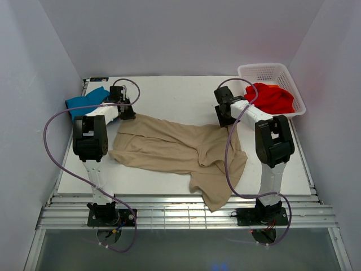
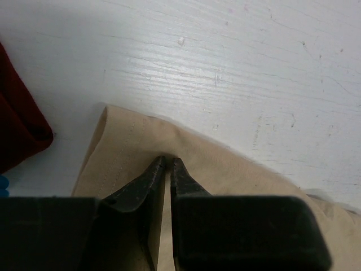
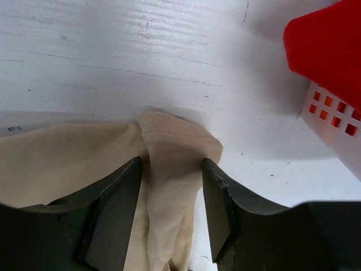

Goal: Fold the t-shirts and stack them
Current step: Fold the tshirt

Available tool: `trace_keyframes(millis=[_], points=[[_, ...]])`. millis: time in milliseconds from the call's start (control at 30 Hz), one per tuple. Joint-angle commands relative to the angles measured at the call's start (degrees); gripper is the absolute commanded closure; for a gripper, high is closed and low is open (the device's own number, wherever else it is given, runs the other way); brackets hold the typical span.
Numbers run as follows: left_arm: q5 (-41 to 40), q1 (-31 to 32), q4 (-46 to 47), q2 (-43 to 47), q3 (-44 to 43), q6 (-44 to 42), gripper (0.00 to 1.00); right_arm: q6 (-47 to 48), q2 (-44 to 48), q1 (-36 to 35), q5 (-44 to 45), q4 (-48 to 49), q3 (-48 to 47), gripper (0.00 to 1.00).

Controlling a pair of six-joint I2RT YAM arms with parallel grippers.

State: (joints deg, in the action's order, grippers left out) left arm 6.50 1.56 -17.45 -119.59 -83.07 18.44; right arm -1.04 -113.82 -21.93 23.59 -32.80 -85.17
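Note:
The tan-beige t-shirt (image 1: 175, 149) lies spread and rumpled across the middle of the table, with one part hanging toward the front edge. My left gripper (image 1: 125, 112) is at its far left corner, and in the left wrist view (image 2: 168, 161) it is shut on the tan cloth (image 2: 225, 169). My right gripper (image 1: 225, 118) is at the shirt's far right edge. It is open (image 3: 172, 169) and straddles a raised fold with a ribbed hem (image 3: 169, 147). The teal-blue t-shirt (image 1: 84, 101) lies at the far left. The bright red t-shirt (image 1: 273, 97) is in the basket. The dark red t-shirt (image 2: 17, 118) shows beside the left gripper.
The white lattice basket (image 1: 254, 70) stands at the back right corner, and its wall (image 3: 333, 121) is close to the right of my right gripper. Purple cables loop from both arms over the table. Grey walls enclose three sides.

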Motion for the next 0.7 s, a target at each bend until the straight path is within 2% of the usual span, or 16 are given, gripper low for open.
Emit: trace_keyframes(millis=[0,133,267,333,533,667], points=[[0.1,-0.2,0.7,0.4,0.0,-0.6,0.80,0.5,-1.5,0.0,-1.1,1.0,-2.0,0.47],[-0.1,-0.2,0.8,-0.1,-0.1,-0.8,0.80,0.7,-2.5,0.2,-1.2,1.3,-2.2,0.51],[-0.3,-0.2,1.0,-2.2,-0.2,-1.0,0.82,0.8,-2.5,0.3,0.9,1.5,-2.2,0.84],[-0.4,-0.2,1.1,-3.2,0.0,-1.0,0.85,0.8,-2.4,0.5,2.4,1.4,-2.2,0.91],[-2.5,-0.2,0.6,-6.1,1.4,0.1,0.99,-1.5,-0.7,3.3,3.5,1.5,-2.0,0.92],[-8.5,-0.2,-0.8,-6.3,2.4,0.2,1.00,-3.0,0.3,6.4,3.6,1.1,-2.2,0.92]])
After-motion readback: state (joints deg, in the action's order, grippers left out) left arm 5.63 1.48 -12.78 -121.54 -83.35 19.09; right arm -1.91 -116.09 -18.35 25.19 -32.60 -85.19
